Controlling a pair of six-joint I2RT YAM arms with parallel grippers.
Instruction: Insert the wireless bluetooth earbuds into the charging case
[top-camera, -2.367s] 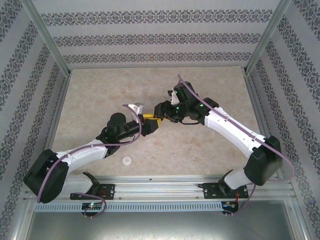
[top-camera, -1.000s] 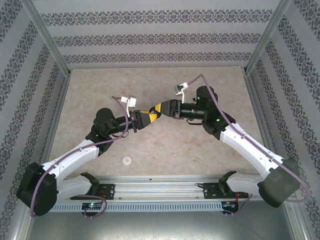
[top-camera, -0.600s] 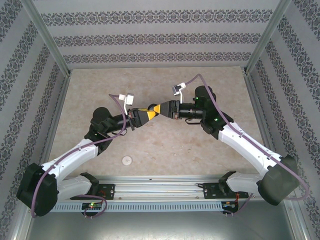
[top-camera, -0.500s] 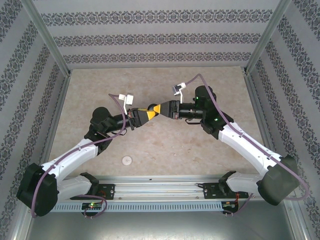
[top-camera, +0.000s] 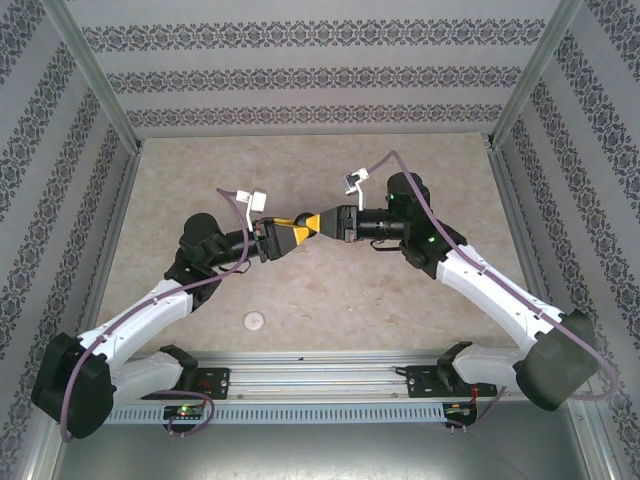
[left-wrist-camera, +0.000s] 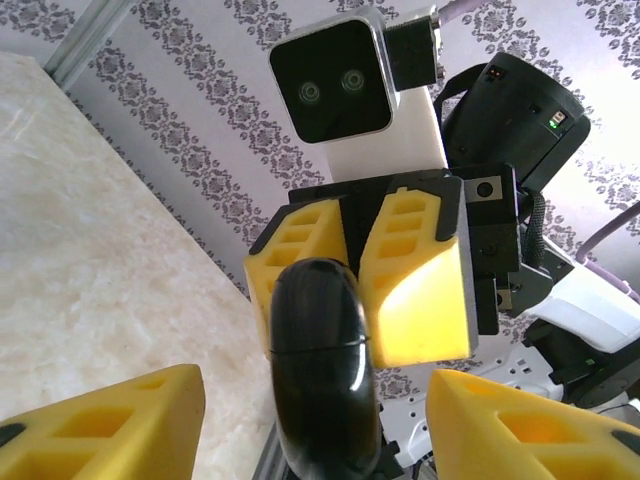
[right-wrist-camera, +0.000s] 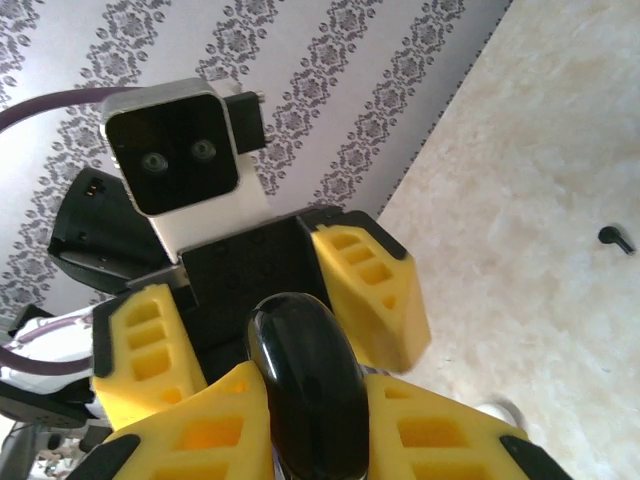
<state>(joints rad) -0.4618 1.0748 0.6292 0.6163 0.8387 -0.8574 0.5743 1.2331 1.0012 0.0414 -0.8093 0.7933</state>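
Gloss covers the charging case (left-wrist-camera: 320, 370), a black, closed oval with a thin seam around it, held in the air over the middle of the desk (top-camera: 180, 180). The right gripper (left-wrist-camera: 355, 300) pinches one end between its yellow fingers. The left gripper (right-wrist-camera: 255, 320) stands spread, its fingers clear on either side of the case. One black earbud (right-wrist-camera: 617, 237), tiny with a short stem, lies on the desk well apart. A white round disc (top-camera: 255, 321) sits near the desk's near edge.

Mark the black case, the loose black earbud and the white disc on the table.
black case (left-wrist-camera: 318, 400): left wrist view, glossy body below the seam.
black earbud (right-wrist-camera: 612, 236): right wrist view, its middle.
white disc (top-camera: 255, 321): top view, its centre.
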